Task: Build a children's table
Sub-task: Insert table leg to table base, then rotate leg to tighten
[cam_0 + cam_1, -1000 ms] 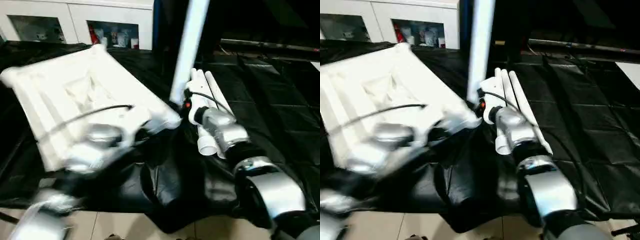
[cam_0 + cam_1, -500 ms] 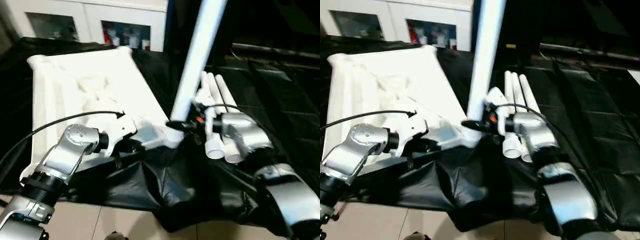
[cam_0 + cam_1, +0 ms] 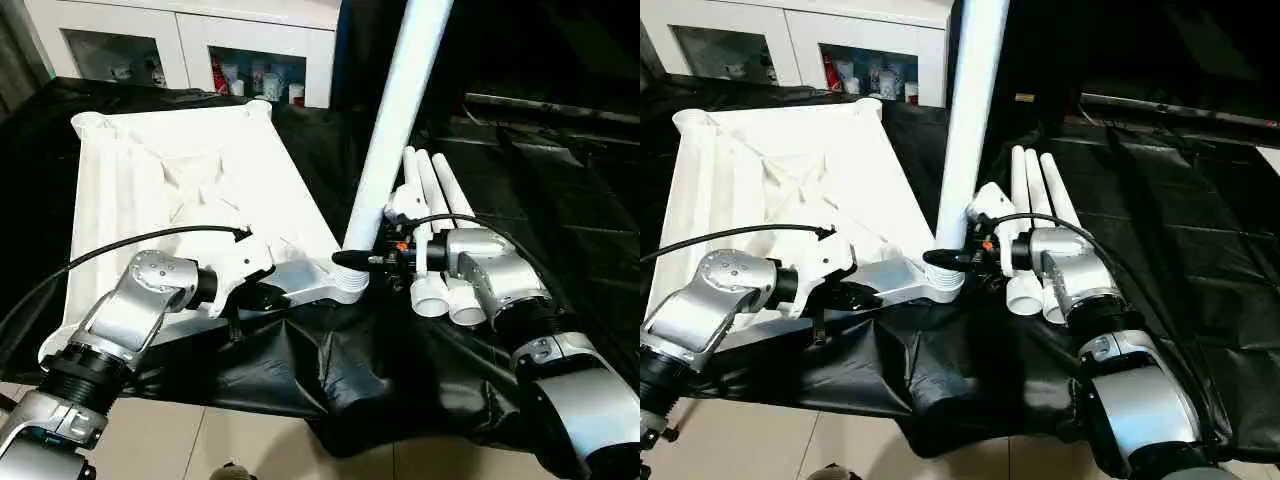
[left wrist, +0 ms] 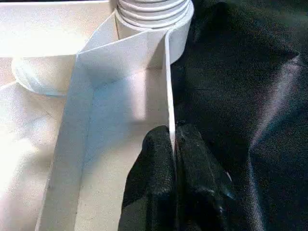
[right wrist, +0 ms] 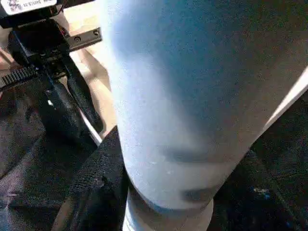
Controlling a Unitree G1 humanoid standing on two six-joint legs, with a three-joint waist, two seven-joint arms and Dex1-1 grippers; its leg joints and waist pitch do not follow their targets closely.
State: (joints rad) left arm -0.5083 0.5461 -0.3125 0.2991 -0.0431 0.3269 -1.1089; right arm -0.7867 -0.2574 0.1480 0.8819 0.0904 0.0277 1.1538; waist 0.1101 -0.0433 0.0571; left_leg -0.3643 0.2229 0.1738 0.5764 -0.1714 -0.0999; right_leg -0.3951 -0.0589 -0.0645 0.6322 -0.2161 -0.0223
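The tabletop (image 3: 190, 190) and the upright leg (image 3: 398, 110) look like smooth, slightly glossy white plastic. The black cloth (image 3: 560, 230) beneath has a crinkled sheen. Both forearms (image 3: 130, 315) are brushed silver metal.

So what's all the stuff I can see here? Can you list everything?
Tabletop: one, white, lying underside up on the black cloth.
Standing leg: one, white, upright in the tabletop's near corner socket.
Spare legs: three, white, lying side by side on the cloth beside the tabletop.
Black cloth: one, covering the work surface.
Cabinet: one, white with glass doors, behind the work surface.
Floor tiles: beige, nearest the robot.
Left gripper: black fingers, shut on the tabletop's rim.
Right gripper: black fingers, around the standing leg's base.
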